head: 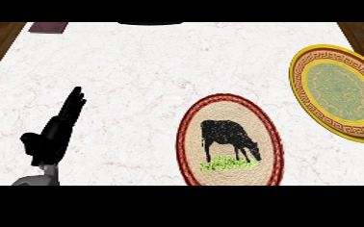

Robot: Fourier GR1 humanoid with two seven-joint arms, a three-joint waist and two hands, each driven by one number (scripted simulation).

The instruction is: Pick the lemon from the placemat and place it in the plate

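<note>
Resting at about eight o'clock on the white marbled table [142,67], the robot's black left hand [53,134] stands with its fingers straight and together, pointing up toward one o'clock, holding nothing. The right hand does not show anywhere in the head view.

At about five o'clock lies the oval woven placemat with a dark red rim and a black cow printed on it [229,142], its long axis running roughly from twelve to six. At three o'clock, partly cut by the right edge, sits the round yellow plate with a brown key-pattern band and a pale green centre [331,92], just up and right of the placemat and not touching it.

No lemon can be made out on the placemat, in the plate, or on the bare table; the yellow-green patch under the cow looks like printed grass, though that is not certain. It may be outside the view or held by the unseen right hand.

Judging by the layout, both placemat and plate lie toward three o'clock of the left hand and well apart from it, so the right arm is probably the better placed for the work.
</note>
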